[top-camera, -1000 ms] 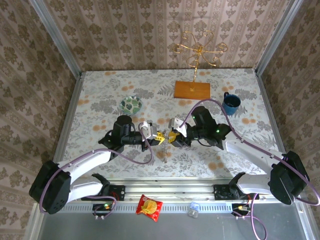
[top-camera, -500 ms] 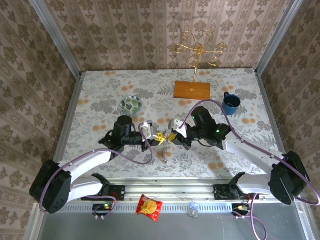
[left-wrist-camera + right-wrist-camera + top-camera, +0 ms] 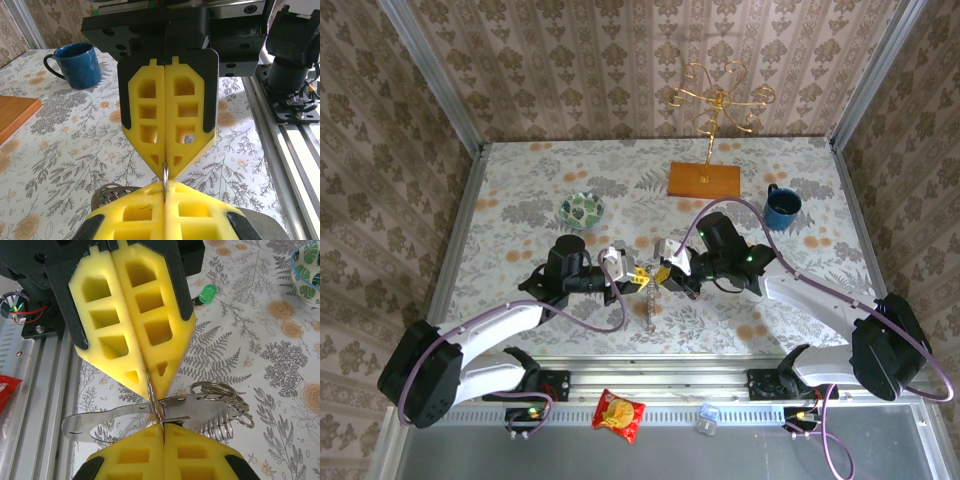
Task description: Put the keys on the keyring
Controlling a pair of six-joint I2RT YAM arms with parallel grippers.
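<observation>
Green-headed key [image 3: 206, 292] lies flat on the floral table [image 3: 520, 180], off beyond the left gripper [image 3: 640, 272]. That gripper's yellow fingers are pressed together on a thin wire ring [image 3: 164, 175], held up off the table. A slotted silver plate with wire rings dangles from that ring in the middle. Right gripper [image 3: 661, 274] pinches the same ring, tip to tip with the left one.

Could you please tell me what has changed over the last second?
The right gripper shut its fingers on the ring. The left gripper stayed shut on the same ring, the slotted plate still hangs below it, and the bowl and mug have not moved.
</observation>
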